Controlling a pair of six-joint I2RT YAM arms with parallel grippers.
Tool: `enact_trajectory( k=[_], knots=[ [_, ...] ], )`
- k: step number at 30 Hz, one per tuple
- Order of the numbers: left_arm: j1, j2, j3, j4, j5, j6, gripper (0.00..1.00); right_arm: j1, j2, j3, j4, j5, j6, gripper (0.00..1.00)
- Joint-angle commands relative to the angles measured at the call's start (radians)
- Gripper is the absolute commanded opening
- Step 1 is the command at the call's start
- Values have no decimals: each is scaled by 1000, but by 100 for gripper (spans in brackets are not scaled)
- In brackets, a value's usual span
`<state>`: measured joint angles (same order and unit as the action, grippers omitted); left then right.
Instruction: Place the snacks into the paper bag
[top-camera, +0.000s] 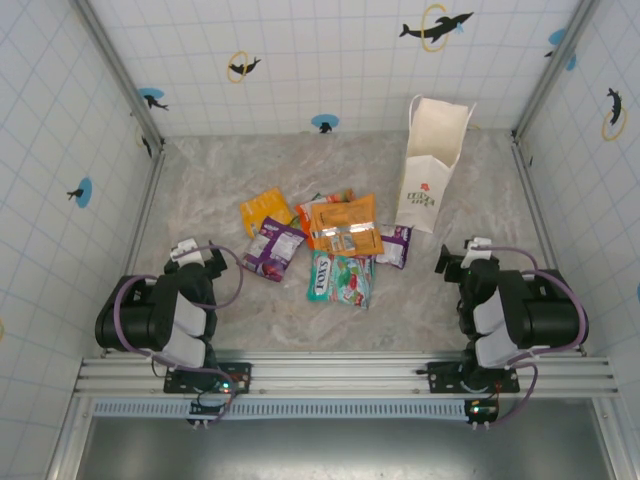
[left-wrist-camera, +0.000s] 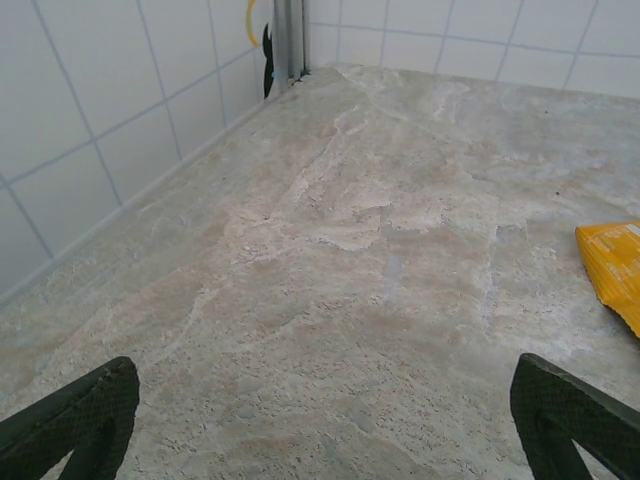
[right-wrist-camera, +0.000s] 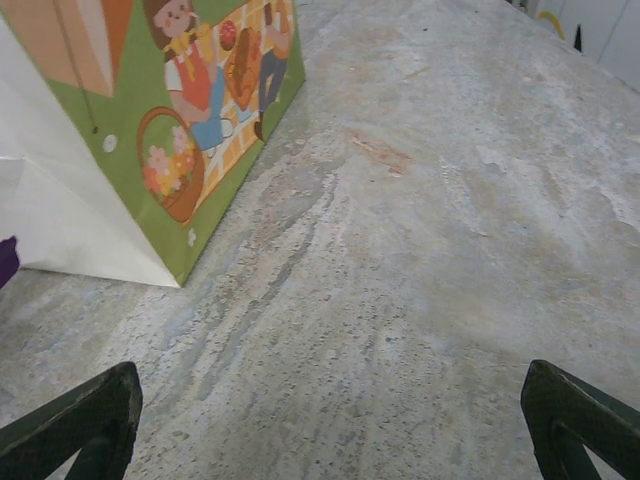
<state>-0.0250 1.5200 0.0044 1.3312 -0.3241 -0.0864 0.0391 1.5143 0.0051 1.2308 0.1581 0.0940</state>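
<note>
The snack packets (top-camera: 322, 245) are clustered at the middle of the counter (top-camera: 220, 180), the white paper bag (top-camera: 432, 160) is stood toward its far right corner, and the left jaws and right jaws are held wide open, empty, by its left and right sides.

Both arms (top-camera: 165, 315) are black and white, trailing looped purple cables (top-camera: 117, 305).

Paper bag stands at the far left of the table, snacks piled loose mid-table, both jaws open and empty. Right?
Wrong side: the paper bag stands at the far right, ahead of the right gripper, per the top external view. The rest holds: snacks piled loose mid-table, both jaws open and empty.
</note>
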Motion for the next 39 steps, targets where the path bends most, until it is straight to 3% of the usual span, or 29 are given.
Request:
enact_trajectory(
  k=[1,4,9,11,16,21,30,35,39],
  knots=[
    [5,-54,2,-93,56,2,93,-9,-58,-13,-14,69,33,100],
    [4,-124,88,-299,88,16,90,-17,-154,-10,-107,42,37,100],
    [-19,-241,211,-538,92,-33,89,-69,-373,99,-550,8,197,100],
    [-41,-271,296,-660,113,-60,88,-97,-448,122,-646,-18,250,100],
    [-186,-233,673,-1076,140,-71,87,-171,-584,188,-786,-190,319,100],
    [-318,-129,1014,-1341,281,-97,85,-210,-578,319,-957,-358,346,100],
    [-490,46,1396,-1476,535,-220,83,-215,-505,485,-1014,-559,367,100],
    [-532,125,1491,-1464,586,-218,83,-213,-494,614,-1056,-565,356,99],
    [-534,154,1514,-1463,604,-221,83,-212,-421,807,-1133,-647,340,95]
  ],
)
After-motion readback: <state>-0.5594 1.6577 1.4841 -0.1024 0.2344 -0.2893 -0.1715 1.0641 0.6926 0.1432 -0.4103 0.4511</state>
